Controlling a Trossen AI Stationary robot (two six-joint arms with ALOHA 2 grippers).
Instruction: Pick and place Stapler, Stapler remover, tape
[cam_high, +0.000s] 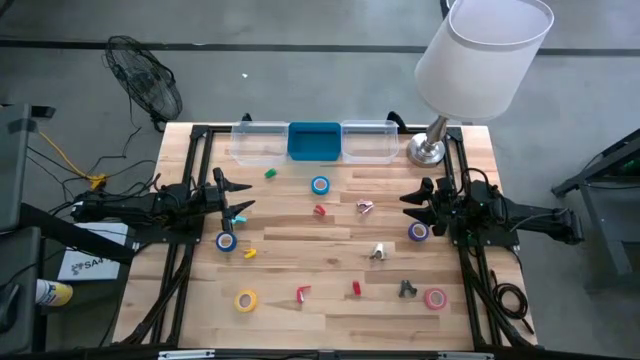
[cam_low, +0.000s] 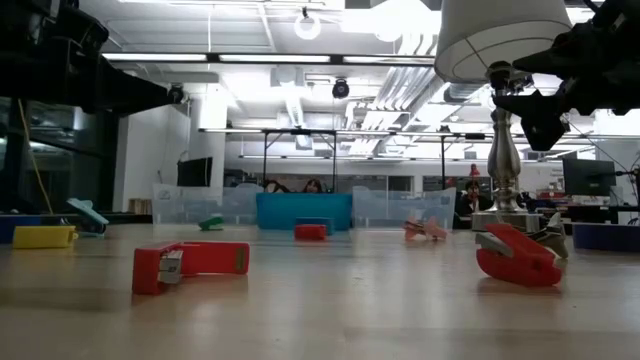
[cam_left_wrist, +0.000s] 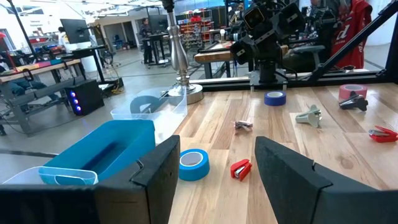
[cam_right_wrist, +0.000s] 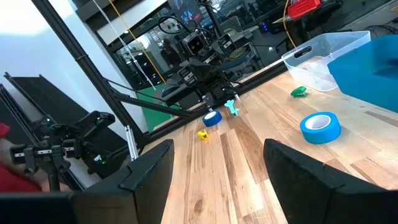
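Both grippers hover over the table with nothing between their fingers. My left gripper (cam_high: 240, 198) stands open at the left side, near a blue tape roll (cam_high: 226, 241) and a teal piece (cam_high: 238, 219). My right gripper (cam_high: 412, 196) stands open at the right side, beside another blue tape roll (cam_high: 418, 232). A third blue tape roll (cam_high: 320, 185) lies mid-table with a red stapler (cam_high: 320, 211) and a pink stapler remover (cam_high: 365, 206). Yellow tape (cam_high: 246, 300), pink tape (cam_high: 435, 298), a grey remover (cam_high: 377, 252) and a dark remover (cam_high: 406, 289) lie nearer the front.
A blue bin (cam_high: 314, 140) sits between two clear bins (cam_high: 258, 142) (cam_high: 368, 142) along the back edge. A lamp (cam_high: 430, 150) stands at the back right. Small green (cam_high: 270, 174), yellow (cam_high: 249, 253) and red (cam_high: 303, 293) pieces are scattered about.
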